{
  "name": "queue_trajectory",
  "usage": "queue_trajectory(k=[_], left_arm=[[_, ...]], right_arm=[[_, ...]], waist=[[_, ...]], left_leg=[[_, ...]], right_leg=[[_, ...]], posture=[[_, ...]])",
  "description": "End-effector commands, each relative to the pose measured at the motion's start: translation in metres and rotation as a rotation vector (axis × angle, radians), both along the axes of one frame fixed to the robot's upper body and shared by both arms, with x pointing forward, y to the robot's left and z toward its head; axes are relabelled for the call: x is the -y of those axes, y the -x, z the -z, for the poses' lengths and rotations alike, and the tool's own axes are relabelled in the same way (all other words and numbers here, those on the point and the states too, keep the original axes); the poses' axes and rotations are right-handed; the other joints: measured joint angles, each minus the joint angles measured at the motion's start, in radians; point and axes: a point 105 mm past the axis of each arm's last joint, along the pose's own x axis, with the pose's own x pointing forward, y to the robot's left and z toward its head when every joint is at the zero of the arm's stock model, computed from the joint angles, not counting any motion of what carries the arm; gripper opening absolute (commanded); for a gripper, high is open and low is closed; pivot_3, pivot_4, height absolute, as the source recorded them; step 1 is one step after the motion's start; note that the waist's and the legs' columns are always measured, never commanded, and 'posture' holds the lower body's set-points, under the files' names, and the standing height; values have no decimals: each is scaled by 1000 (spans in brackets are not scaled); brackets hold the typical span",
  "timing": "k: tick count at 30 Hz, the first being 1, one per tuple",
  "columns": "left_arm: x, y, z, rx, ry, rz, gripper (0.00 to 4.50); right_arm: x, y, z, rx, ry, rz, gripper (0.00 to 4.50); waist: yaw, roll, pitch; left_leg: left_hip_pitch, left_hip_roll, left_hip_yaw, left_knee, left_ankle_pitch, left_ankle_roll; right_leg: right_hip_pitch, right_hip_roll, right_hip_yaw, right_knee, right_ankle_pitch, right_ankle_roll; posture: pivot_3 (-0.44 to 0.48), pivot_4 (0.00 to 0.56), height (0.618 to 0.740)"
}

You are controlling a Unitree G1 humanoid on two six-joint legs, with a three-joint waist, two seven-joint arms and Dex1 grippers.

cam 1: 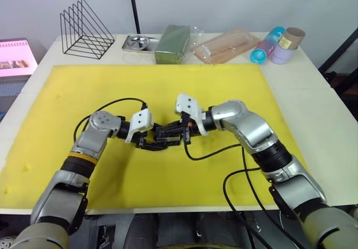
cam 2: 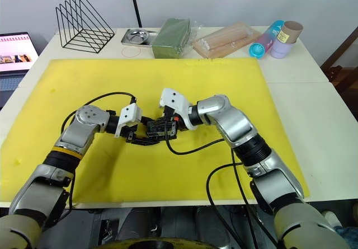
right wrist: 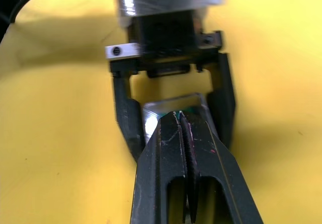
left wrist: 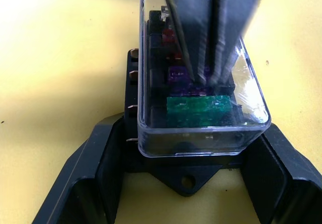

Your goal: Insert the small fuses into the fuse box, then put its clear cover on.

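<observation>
While both arms meet at the middle of the yellow mat (cam 1: 224, 92), the left gripper (left wrist: 186, 183) has its two fingers (left wrist: 85, 173) clamped on the sides of the fuse box (left wrist: 183, 176), which sits on the mat mid-table. Clear cover (left wrist: 151, 73) is on top of the box, seated over the slots. Through the cover: green fuse (left wrist: 198, 110) nearest the left wrist camera, purple fuse (left wrist: 177, 75) behind it, red fuse (left wrist: 168, 35) further back; greyish-tan one can't be made out. Right gripper (right wrist: 182, 121) has its fingers pressed together, tips resting down on the top of the cover from the opposite side; in the left wrist view they come down as two dark blades over the purple fuse. From the head views, the two grippers face each other tip to tip, left gripper at (cam 1: 146, 141), right at (cam 1: 174, 134), box between them.

Far edge of the white table (cam 1: 313, 92), well apart from the work: black wire rack (cam 1: 85, 29) at far left, metal tray (cam 1: 140, 42), green packet (cam 1: 173, 43), clear bag of sticks (cam 1: 226, 45), then cups (cam 1: 277, 45) at far right. Laptop screen (cam 1: 15, 56) sits off the table's left edge.
</observation>
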Motion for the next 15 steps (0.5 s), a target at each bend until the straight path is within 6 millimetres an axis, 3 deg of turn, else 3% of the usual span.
queue_trajectory(k=[1,5,8,10,15], left_arm=[[-2,7,-1,1,-5,27,2902],[-10,10,-4,5,-27,13,2902],[-18,11,-5,8,-51,-4,3801],[-26,15,-10,15,-56,-13,4493],[-56,24,-30,44,-54,-89,4500]], right_arm=[[10,2,-26,37,-43,-7,58],[25,8,-37,93,-12,-28,58],[36,11,-37,117,29,-37,647],[44,13,-38,134,55,-42,1358],[65,16,-41,172,110,-48,3113]], waist=[[0,0,0],[-4,0,1],[-8,0,1],[-8,0,1],[-8,0,2]], left_leg=[[-1,0,0,0,0,0],[-2,0,0,-1,0,0],[-1,0,0,-1,0,0],[-1,1,0,-1,0,0],[-1,1,0,-2,0,0]], right_leg=[[-1,0,0,0,0,0],[-2,0,0,-1,0,0],[-2,0,0,-1,0,0],[-2,0,0,-1,0,0],[-3,1,1,0,0,-1]], posture=[[0,150,740],[0,150,740],[0,150,740],[0,150,740],[0,150,740]])
